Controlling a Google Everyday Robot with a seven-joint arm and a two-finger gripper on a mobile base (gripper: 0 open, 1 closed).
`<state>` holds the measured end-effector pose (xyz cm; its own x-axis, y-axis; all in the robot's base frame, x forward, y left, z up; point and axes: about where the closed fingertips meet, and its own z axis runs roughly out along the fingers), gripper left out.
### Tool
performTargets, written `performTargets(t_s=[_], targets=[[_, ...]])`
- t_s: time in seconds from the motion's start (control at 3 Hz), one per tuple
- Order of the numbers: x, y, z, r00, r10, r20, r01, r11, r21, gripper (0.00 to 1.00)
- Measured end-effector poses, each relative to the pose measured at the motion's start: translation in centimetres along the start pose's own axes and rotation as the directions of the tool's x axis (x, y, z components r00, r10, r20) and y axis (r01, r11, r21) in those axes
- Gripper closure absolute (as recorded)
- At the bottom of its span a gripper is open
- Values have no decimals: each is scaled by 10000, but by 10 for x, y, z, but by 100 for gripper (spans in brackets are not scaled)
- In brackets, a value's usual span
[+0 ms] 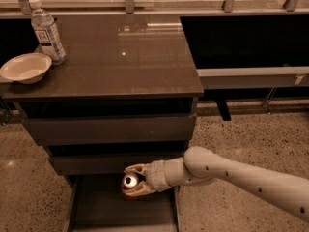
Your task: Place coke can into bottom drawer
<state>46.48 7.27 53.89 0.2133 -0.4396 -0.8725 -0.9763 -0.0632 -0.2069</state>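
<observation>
The can (130, 182) was gripped by the gripper (128, 181) over the back of the open drawer (108, 212) — fingers (137, 168) clamped on its sides, spread only to its width — its silver top faced toward the camera.

A clear water bottle (46, 30) stands at the desk's (120, 66) back left corner; a pale bowl (25, 67) rests on the desk's left edge. The gripper (129, 181) hangs below the desk's front.
</observation>
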Motion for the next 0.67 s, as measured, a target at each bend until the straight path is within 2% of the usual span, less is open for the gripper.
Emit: performTargets(t_s=[0.33, 0.67], targets=[[77, 9, -11, 9949, 123, -1001, -166, 9989, -431, 100], [141, 29, -12, 9952, 35, -981, -135, 9948, -1007, 100]])
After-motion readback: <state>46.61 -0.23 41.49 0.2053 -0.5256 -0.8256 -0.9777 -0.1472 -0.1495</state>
